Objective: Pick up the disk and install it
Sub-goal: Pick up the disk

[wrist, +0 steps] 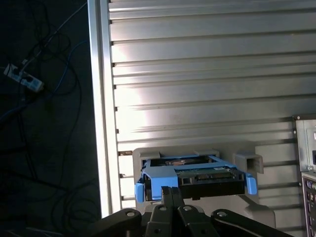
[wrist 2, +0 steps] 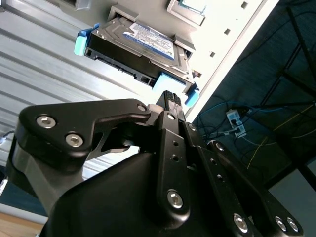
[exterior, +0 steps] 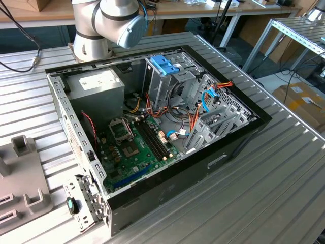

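The ribbed aluminium table [exterior: 264, 193] is the widest surface, and its long grooves catch the light. On it lies the open black computer case [exterior: 203, 170], boxy, with a green motherboard [exterior: 129, 147] flat inside. A blue plastic bracket [exterior: 165, 63] sits atop its metal drive cage [exterior: 161, 86]. In the first wrist view a pale grey moulded holder [wrist: 248, 162] rests on the table near its edge and cradles the disk [wrist: 195, 178]. It is 1 flat rectangular drive with dark sides, framed by a light blue plastic rail [wrist: 158, 178]. My gripper [wrist 2: 170, 97] is matte black with silver screws. Its 2 slim fingers [wrist 2: 168, 111] are pressed together, tips at the rail's front edge. They may touch it, though I cannot be sure.
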`<control>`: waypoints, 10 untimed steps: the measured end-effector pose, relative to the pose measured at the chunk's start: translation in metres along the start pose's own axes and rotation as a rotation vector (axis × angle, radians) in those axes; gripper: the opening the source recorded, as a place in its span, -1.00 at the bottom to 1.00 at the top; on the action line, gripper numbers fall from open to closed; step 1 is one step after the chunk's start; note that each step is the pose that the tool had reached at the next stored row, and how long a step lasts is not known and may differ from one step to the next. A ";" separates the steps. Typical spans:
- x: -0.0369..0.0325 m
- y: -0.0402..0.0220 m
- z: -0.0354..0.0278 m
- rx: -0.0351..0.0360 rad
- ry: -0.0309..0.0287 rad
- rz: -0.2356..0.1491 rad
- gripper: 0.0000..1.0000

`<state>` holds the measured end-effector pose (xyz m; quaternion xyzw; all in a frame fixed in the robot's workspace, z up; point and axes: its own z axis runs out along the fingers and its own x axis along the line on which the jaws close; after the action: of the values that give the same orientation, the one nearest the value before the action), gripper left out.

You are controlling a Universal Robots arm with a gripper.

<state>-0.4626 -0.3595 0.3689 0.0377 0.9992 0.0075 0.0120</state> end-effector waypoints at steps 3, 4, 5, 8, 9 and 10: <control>0.0000 0.0000 -0.0001 0.0009 0.0001 0.000 -0.79; 0.0000 0.0000 0.0000 0.0009 0.0001 0.000 -0.79; 0.0000 0.0000 0.0000 0.0010 0.0000 0.000 -0.79; 0.0000 0.0000 0.0000 0.0011 0.0000 0.000 -0.79; 0.0000 0.0000 0.0000 0.0011 0.0000 0.000 -0.79; 0.0000 0.0001 0.0000 0.0011 0.0000 0.000 -0.79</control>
<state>-0.4626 -0.3594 0.3689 0.0377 0.9992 0.0070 0.0120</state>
